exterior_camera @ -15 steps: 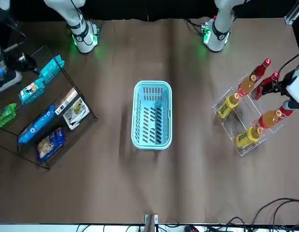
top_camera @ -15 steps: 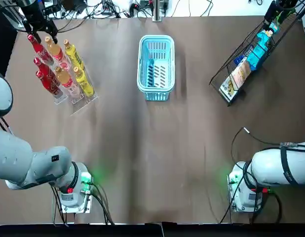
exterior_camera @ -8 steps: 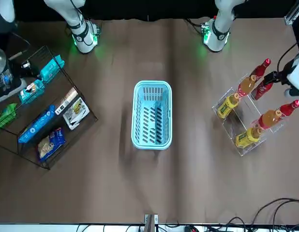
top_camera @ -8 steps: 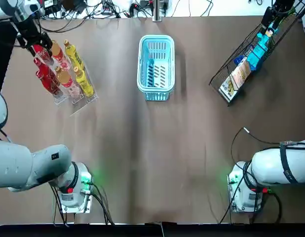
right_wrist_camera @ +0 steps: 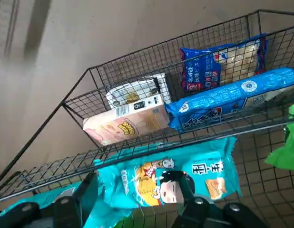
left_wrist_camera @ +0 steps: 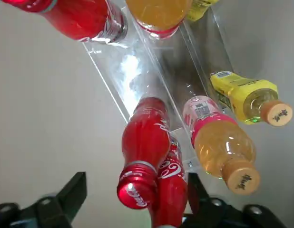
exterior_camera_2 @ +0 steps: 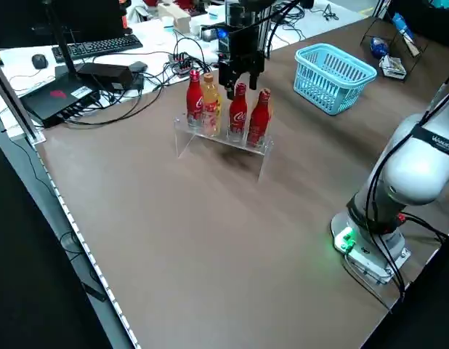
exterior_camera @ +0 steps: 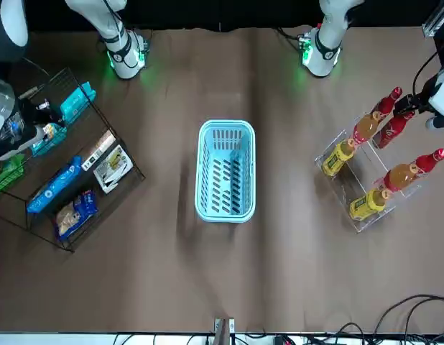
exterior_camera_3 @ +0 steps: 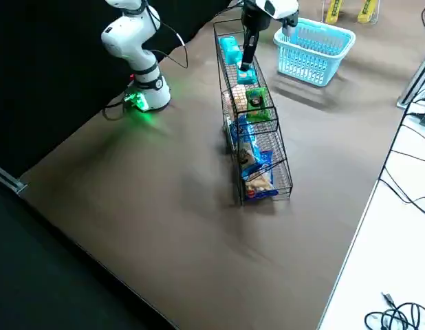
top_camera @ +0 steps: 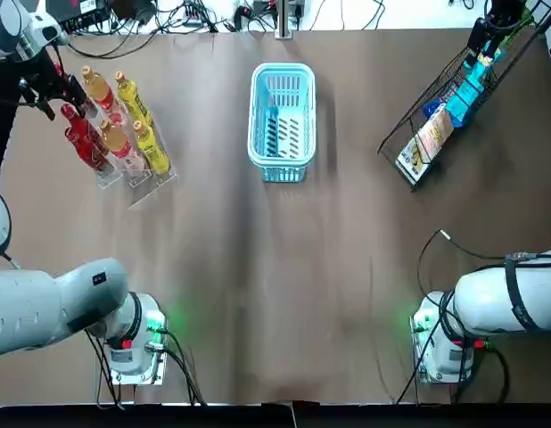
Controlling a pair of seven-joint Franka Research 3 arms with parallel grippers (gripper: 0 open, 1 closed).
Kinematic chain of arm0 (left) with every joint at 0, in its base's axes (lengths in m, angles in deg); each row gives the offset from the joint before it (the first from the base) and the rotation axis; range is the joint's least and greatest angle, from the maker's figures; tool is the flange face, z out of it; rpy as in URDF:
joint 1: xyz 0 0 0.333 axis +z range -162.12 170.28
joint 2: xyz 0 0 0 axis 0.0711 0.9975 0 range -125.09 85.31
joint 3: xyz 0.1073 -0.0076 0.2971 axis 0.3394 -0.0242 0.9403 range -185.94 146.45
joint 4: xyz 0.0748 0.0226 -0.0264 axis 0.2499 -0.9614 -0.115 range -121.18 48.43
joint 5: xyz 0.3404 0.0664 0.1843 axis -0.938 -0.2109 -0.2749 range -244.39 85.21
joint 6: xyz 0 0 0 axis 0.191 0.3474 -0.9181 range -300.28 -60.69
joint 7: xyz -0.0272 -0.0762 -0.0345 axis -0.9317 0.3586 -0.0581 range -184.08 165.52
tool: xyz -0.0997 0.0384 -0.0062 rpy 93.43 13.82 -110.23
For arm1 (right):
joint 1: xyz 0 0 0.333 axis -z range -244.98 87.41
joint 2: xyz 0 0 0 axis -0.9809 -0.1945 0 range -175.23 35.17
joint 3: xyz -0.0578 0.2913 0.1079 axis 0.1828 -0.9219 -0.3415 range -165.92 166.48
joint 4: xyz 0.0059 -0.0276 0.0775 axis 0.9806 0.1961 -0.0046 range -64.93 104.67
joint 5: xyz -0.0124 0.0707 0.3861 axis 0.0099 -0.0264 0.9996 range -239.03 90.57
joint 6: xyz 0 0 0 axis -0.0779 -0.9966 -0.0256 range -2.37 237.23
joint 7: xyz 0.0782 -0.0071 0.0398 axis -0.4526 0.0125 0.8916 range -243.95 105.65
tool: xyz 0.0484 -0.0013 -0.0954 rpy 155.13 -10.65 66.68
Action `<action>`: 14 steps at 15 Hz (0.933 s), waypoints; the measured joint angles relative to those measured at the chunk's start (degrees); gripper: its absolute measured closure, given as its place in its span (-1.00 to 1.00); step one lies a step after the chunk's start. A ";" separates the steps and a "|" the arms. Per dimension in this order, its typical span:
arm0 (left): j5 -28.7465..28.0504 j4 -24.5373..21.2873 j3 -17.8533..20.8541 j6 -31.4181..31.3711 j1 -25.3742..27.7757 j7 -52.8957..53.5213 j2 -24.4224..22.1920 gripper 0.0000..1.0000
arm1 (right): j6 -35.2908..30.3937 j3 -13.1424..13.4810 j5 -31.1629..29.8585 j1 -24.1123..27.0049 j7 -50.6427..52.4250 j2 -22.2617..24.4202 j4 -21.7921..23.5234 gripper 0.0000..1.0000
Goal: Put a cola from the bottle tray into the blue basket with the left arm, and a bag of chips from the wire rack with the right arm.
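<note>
Three red cola bottles stand in the clear bottle tray (top_camera: 143, 183) beside orange and yellow drinks. My left gripper (top_camera: 45, 85) hangs at the tray's far left end, open. In the left wrist view its fingers (left_wrist_camera: 67, 199) stand on either side of two cola bottles' tops, with a wide gap on the left and the second cola up against the right finger. The blue basket (top_camera: 282, 69) sits empty at the far middle. My right gripper (top_camera: 488, 25) is open at the wire rack's (top_camera: 393, 135) far end, its fingers on either side of a teal chip bag (right_wrist_camera: 161, 183).
The rack also holds a blue bag (right_wrist_camera: 232, 97), a dark blue bag (right_wrist_camera: 204, 69), a pale box (right_wrist_camera: 128, 121) and a green bag (right_wrist_camera: 287, 152). Orange (left_wrist_camera: 220, 142) and yellow (left_wrist_camera: 247, 95) bottles stand close to the colas. Cables and a keyboard lie past the table's far edge.
My left gripper has shifted left and toward the robot along the cola row, now straddling two cola tops. The right gripper has moved slightly at the rack's far end.
</note>
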 joint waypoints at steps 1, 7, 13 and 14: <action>0.00 -0.17 -0.01 -0.03 0.02 -0.01 -0.20 -0.69 | 0.20 0.00 -0.03 0.00 0.00 0.00 0.06 -0.44; 0.00 -1.29 -0.04 -0.09 0.14 -0.22 -1.40 -0.48 | 0.68 0.05 -0.37 0.01 0.01 -0.01 0.11 -0.15; 0.00 -1.51 -0.05 -1.27 0.15 -0.30 -1.56 -0.22 | 0.87 0.09 -0.57 0.01 0.03 -0.14 0.18 0.08; 0.00 -1.56 -0.05 -1.33 0.16 -0.31 -1.56 -0.22 | 0.87 0.09 -0.58 0.00 0.03 -0.17 0.18 0.10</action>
